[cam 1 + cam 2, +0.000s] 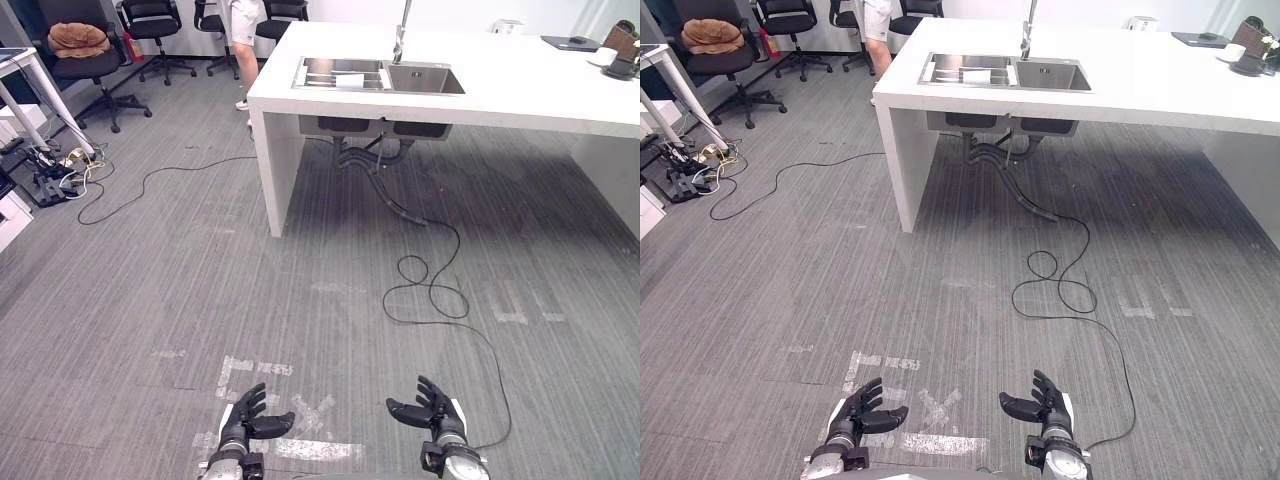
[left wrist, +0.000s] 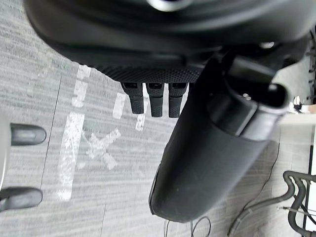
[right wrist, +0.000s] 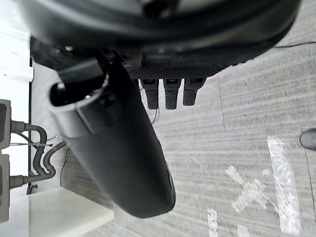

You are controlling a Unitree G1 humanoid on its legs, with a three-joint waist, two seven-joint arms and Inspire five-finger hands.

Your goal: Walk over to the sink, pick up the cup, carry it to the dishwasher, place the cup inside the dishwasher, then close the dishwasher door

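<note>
Fingers [image 2: 156, 101] straight and empty, the left hand [image 1: 248, 418] and right hand [image 1: 432, 410] hang over taped floor [image 1: 250, 372], well apart from the sink [image 1: 425, 78]. A pale object [image 1: 350, 80] in its left basin may be the cup, too small to tell; likely light, rigid, slick, best wrapped round its body. Eye views look into the basin; the right wrist view, low down, catches pipes [image 3: 43, 148] under it instead.

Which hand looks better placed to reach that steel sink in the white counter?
Right, marginally. The right hand lies in line with the stainless steel sink; the left hand sits left of it. Both are open, empty and far off.
</note>
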